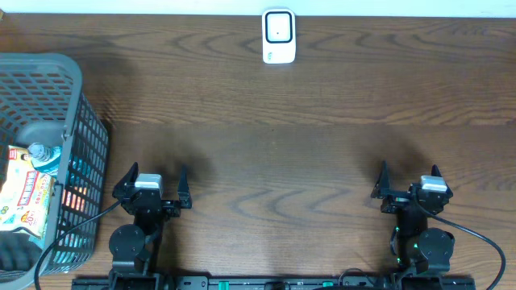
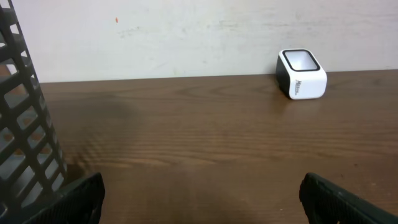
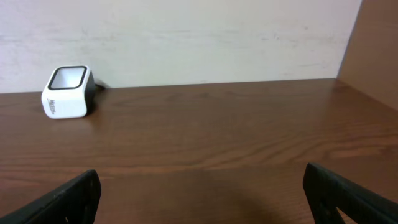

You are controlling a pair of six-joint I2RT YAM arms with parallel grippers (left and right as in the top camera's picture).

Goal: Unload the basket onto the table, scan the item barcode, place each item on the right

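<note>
Left gripper [image 1: 156,177] and right gripper [image 1: 409,174] stand wide open, empty, at six o'clock; the scanner [image 1: 279,36] sits at twelve, the basket [image 1: 48,59] holding a packet [image 1: 28,193] at nine.

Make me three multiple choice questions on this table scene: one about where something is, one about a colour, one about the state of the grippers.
1. Where on the table is the scanner?
A. near edge, left
B. far edge, near the middle
C. near edge, right corner

2. What colour is the basket?
A. grey
B. red
C. yellow

3. How do the left gripper and right gripper stand?
A. both shut
B. left open, right shut
C. both open, holding nothing

Answers: B, it stands by the wall at the far edge; A, its mesh wall is grey; C, both show spread fingers with nothing between.
</note>
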